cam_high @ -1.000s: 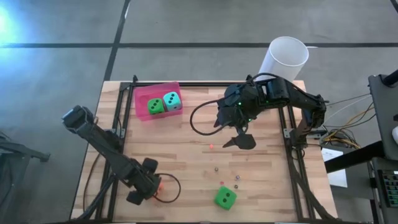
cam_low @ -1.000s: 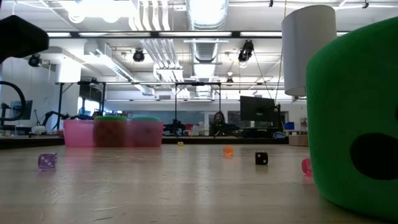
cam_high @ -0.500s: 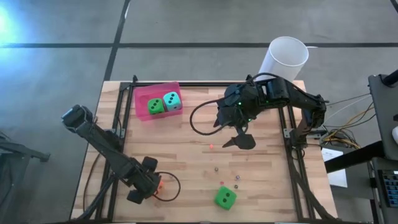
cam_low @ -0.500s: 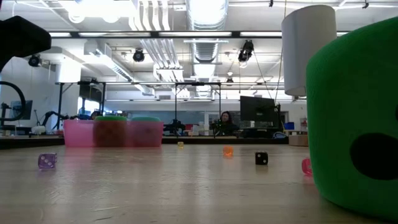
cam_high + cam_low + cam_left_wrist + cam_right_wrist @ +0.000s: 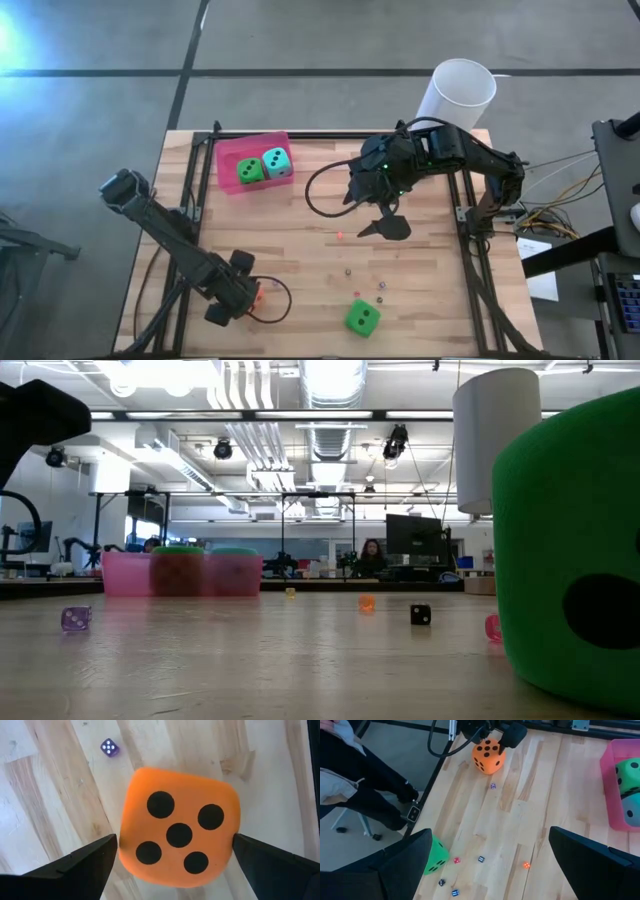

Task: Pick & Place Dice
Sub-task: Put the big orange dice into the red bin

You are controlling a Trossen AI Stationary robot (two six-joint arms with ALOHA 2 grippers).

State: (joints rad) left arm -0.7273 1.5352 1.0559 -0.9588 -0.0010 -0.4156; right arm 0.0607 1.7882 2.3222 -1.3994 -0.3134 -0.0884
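a: which step is this?

b: the reach for the orange die (image 5: 179, 840). the left gripper (image 5: 175, 855) sits over it at the near left of the table (image 5: 300, 240), fingers spread wide on either side, not yet clamped.

a: and the other dice?

b: one green die (image 5: 250, 170) and the teal die (image 5: 278, 161) already lie in the pink bin (image 5: 228, 150) at the far left. the second green die (image 5: 362, 318) waits near the front edge, among tiny dice (image 5: 348, 270).

a: the right arm?

b: the right gripper (image 5: 385, 222) hangs over mid-table, released, holding nothing.

a: next move?

b: i'd judge: lower a touch, close squarely on the soft orange cube, lift, then carry it far to the bin.
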